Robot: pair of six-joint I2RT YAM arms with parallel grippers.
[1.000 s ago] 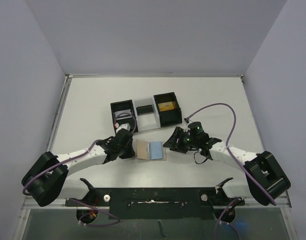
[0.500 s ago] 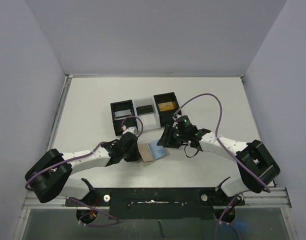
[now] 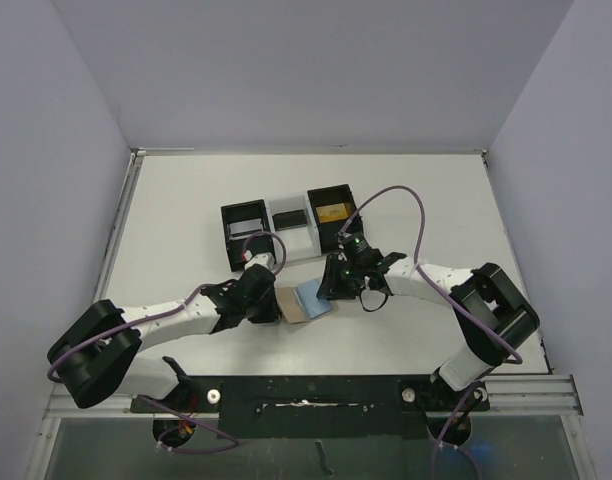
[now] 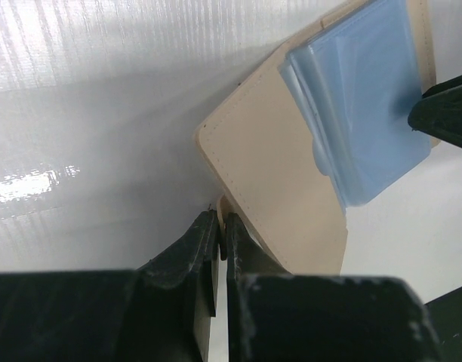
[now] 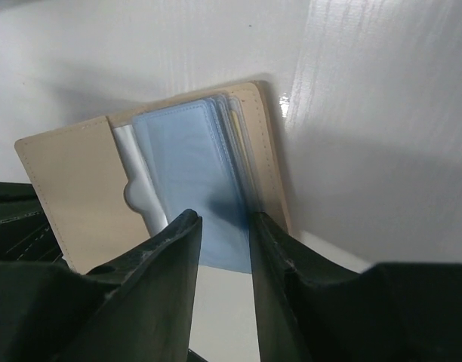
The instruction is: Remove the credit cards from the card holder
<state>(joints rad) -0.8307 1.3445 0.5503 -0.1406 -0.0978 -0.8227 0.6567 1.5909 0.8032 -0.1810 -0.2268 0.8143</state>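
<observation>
The tan card holder point(image 3: 289, 308) lies open on the white table between the two arms. My left gripper point(image 4: 222, 220) is shut on its near-left corner, pinching the tan flap point(image 4: 276, 188). Light blue plastic card sleeves lie in the holder's right half, fanned in a stack point(image 5: 189, 151). My right gripper point(image 5: 222, 220) stands over the sleeves' free end. Its jaws are a little apart and the blue sleeve shows in the gap between them. One of its black fingertips point(image 4: 442, 113) touches the sleeves' edge.
A black-and-white three-compartment tray point(image 3: 286, 225) stands just behind the holder, a yellow item in its right bin point(image 3: 333, 212). Purple cables loop over both arms. The table's walls are at the left and back.
My right gripper has moved left onto the sleeves' end and its jaws have narrowed. The holder has swung slightly, its sleeve side now pointing up-right. The left grip is unchanged.
</observation>
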